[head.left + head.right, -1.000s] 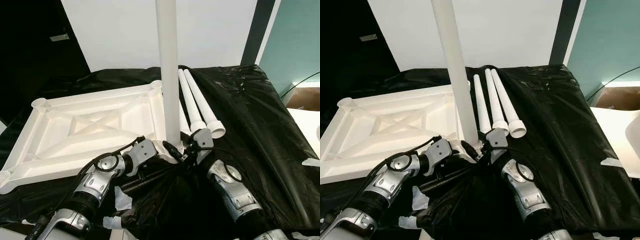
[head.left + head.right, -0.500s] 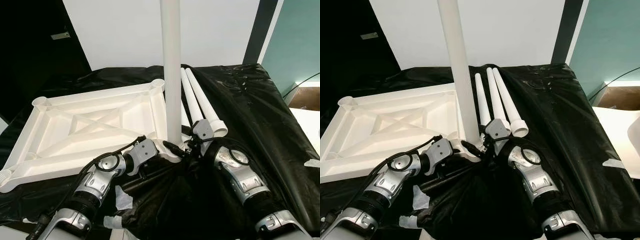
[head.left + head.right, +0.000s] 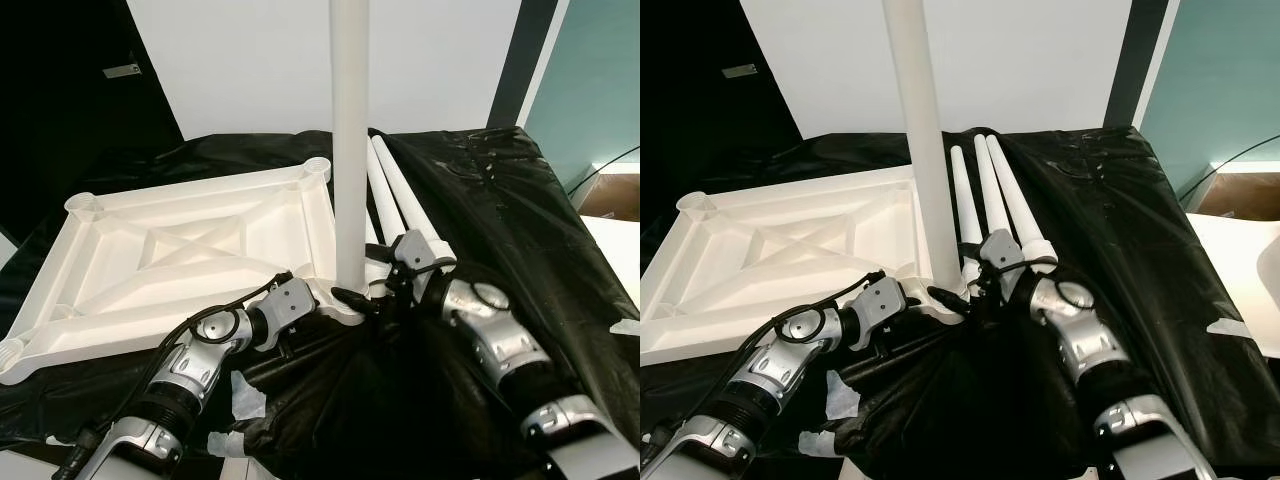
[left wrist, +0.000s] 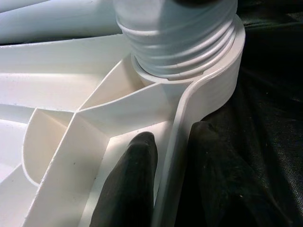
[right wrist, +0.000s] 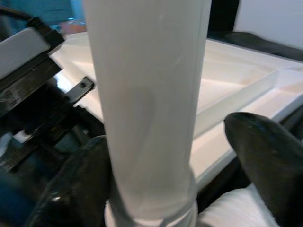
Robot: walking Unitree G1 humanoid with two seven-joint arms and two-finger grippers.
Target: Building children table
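Note:
The white tabletop point(image 3: 180, 250) lies upside down on a black sheet. One white leg point(image 3: 350, 150) stands upright in the threaded socket at its near right corner point(image 4: 180, 42). My left gripper point(image 3: 343, 297) is shut on the tabletop's rim beside that socket, one finger point(image 4: 135, 161) inside the rim wall and one outside. My right gripper point(image 3: 386, 292) sits around the foot of the upright leg point(image 5: 147, 104). One finger point(image 5: 80, 184) touches it and the other point(image 5: 265, 156) stands clear, so it is open. Three spare legs point(image 3: 990, 200) lie side by side behind the socket.
Black sheet point(image 3: 500, 220) covers the work surface and falls away in front. Scraps of white tape point(image 3: 245, 395) stick to it near my left forearm. A white surface point(image 3: 1240, 260) lies at the far right, and a white wall stands behind.
My right forearm has swung out to the right and the wrist has turned around the leg's foot. The leg stays upright. My left gripper has kept its hold.

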